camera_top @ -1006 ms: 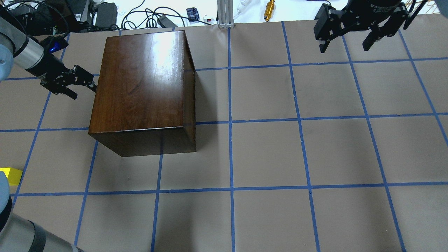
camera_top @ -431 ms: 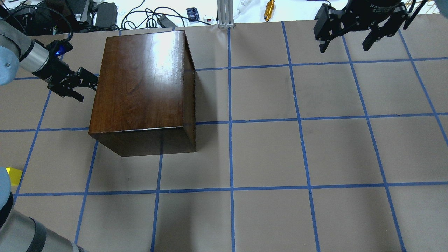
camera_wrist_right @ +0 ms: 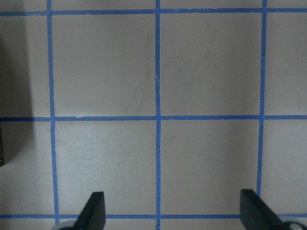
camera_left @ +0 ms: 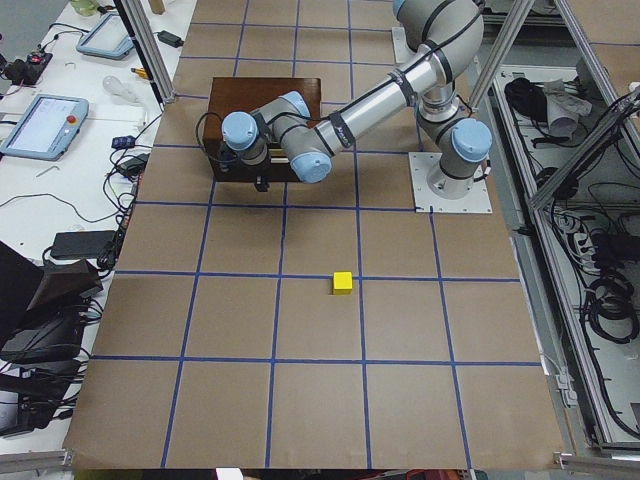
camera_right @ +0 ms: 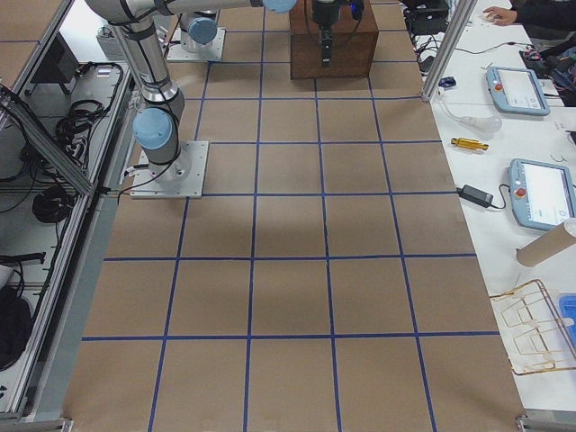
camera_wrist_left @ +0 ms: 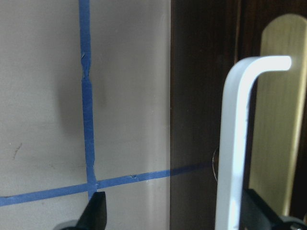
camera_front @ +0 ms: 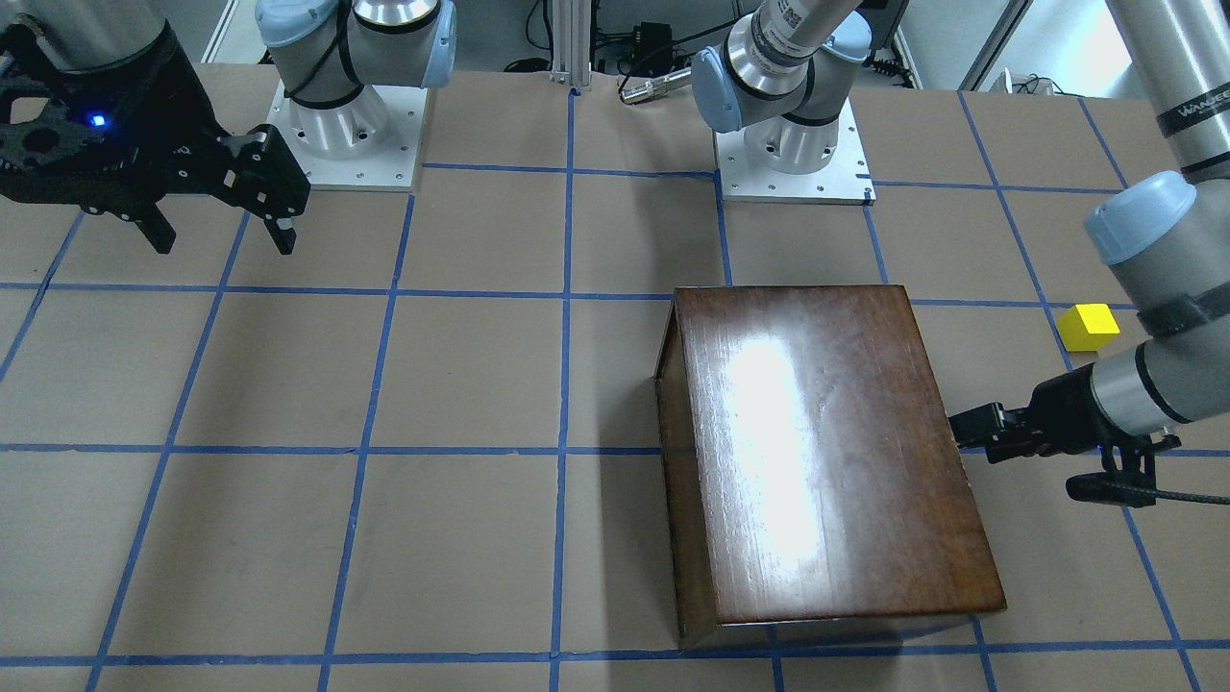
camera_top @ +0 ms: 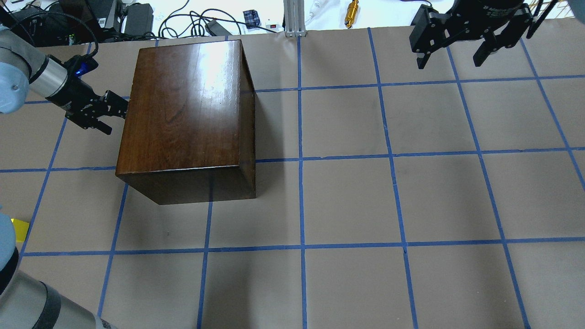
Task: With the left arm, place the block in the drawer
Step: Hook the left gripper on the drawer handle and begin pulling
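Note:
The yellow block (camera_front: 1088, 327) lies on the table beside my left arm; in the overhead view (camera_top: 19, 225) the arm's elbow hides most of it. The dark-brown cabinet (camera_top: 183, 105) stands with its drawer shut. The drawer front (camera_wrist_left: 201, 96) and its whitish handle (camera_wrist_left: 235, 143) fill the right part of the left wrist view. My left gripper (camera_top: 113, 114) is open right at that front, and the handle stands between its fingers (camera_wrist_left: 96, 213), close to the right one. My right gripper (camera_top: 450, 61) is open and empty, hovering over the far right of the table.
The paper-covered table (camera_top: 347, 201) carries a blue tape grid. Cables and small tools (camera_top: 201, 20) lie past its far edge. The two arm bases (camera_front: 793, 144) stand on the robot's side. A brass plate (camera_wrist_left: 278, 120) sits behind the handle.
My left gripper has barely moved; its fingers were already at the cabinet's drawer front. The left elbow now covers more of the block. The right arm has not moved.

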Available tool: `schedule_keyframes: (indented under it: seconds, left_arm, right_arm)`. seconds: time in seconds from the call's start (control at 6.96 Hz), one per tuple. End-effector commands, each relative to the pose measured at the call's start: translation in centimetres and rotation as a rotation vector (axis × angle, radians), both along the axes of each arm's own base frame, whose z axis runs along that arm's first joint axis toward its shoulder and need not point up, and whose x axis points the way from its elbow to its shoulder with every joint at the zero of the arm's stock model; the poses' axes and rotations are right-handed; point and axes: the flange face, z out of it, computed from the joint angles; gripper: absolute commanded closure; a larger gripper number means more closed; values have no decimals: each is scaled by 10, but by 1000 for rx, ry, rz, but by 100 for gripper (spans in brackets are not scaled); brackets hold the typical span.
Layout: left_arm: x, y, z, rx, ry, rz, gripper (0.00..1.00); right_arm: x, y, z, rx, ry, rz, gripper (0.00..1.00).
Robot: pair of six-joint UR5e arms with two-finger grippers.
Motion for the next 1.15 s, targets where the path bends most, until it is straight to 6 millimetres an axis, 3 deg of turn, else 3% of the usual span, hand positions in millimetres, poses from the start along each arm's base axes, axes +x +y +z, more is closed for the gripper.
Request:
schedule_keyframes:
  seconds: [0.0, 1.01]
  left_arm:
    - [0, 1, -7, -6, -3, 0, 0]
    - [10, 0, 3, -17, -86, -16, 0]
  right_arm:
    - [0, 0, 1, -1, 1, 0, 0]
    - [0, 0, 0, 0, 1, 0, 0]
